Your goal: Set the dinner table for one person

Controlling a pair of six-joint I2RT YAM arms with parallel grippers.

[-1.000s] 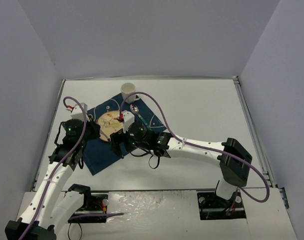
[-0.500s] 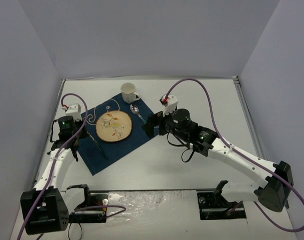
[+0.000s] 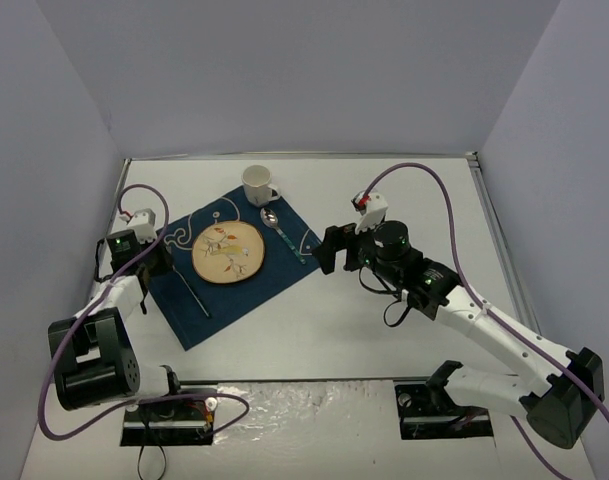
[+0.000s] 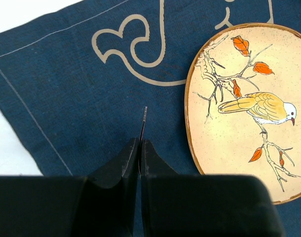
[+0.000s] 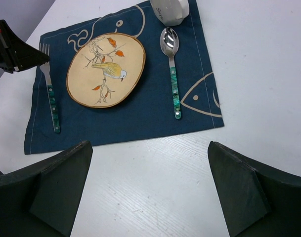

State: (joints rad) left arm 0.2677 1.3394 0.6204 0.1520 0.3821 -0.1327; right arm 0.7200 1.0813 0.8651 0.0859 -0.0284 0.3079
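Since the round cream bird-painted plate (image 5: 106, 69) lies on the dark blue cloth placemat (image 5: 140, 118), itself on the large white matte dinner table (image 3: 284, 340), setting down the held green-handled steel fork and letting go seems the step. The left gripper (image 4: 140, 145), fingers closed on the fork's tines, should let go, then rise straight without nudging it; the right gripper (image 5: 149, 148) hangs spread wide. Both wrist views show fork and left gripper together; the left wrist view shows just the tines, placemat and plate.

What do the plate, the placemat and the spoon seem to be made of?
The plate looks like glazed ceramic: a cream, speckled face with a painted bird and a brown rim. The placemat is probably woven cloth, matte dark blue; the left wrist view shows its weave. The spoon has a mirror-bright metal bowl; its mottled green handle may be resin or shell.
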